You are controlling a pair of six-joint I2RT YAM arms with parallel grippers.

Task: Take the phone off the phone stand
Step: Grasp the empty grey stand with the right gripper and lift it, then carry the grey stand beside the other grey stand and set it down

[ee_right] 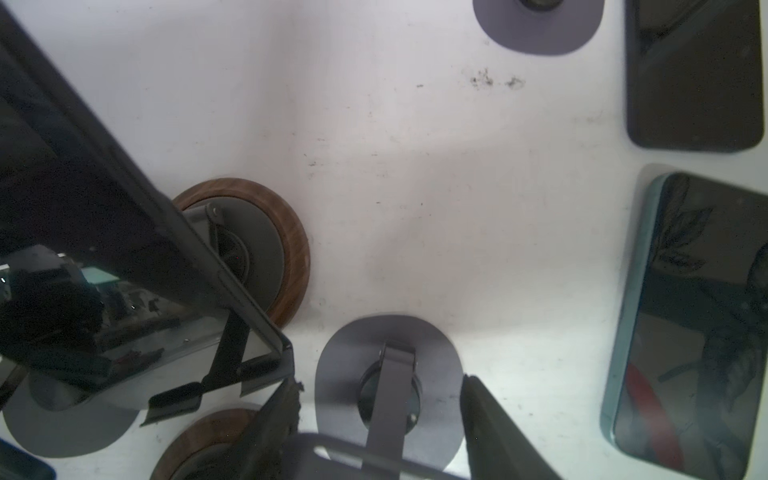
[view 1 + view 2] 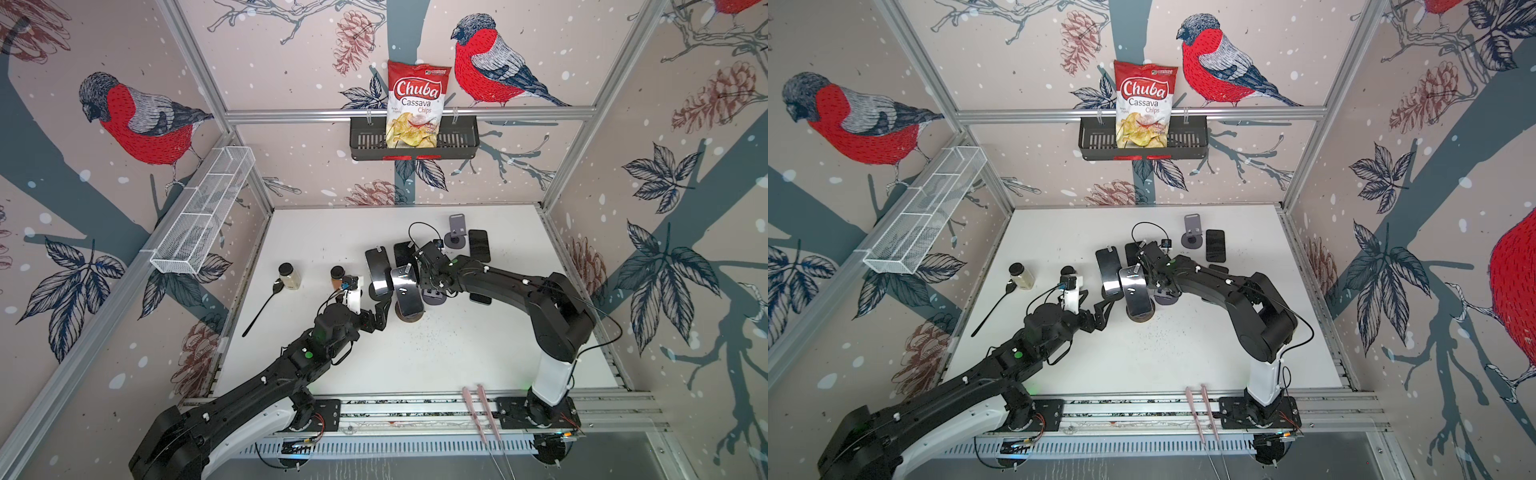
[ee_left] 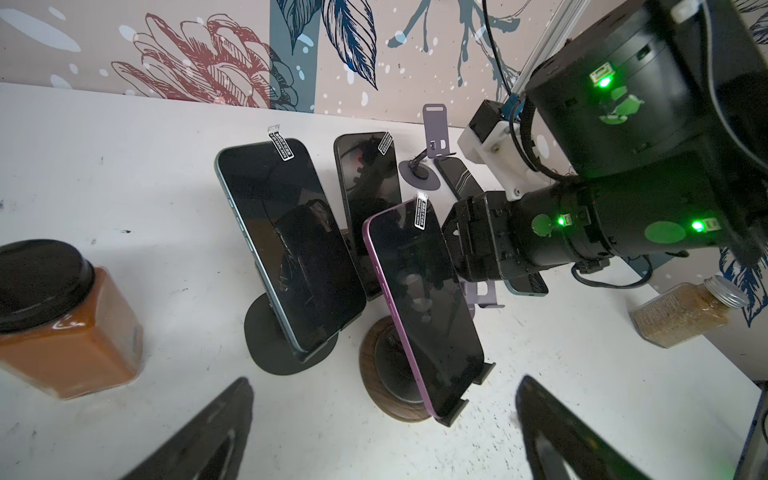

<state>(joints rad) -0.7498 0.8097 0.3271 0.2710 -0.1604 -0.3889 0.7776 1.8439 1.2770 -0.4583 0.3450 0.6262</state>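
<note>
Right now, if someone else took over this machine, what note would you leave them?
Left gripper: open, poised before the purple phone on its wooden-base stand.
Right gripper: shut on the top plate of an empty lilac stand.
Apparently done: blue-edged phone and dark phone lie flat on the table.
To do: purple phone, teal phone beside it, third phone behind, all propped up.

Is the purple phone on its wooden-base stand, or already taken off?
On the stand. The purple phone leans tilted, its lower edge sitting in the two lips of the wooden-base stand.
</note>
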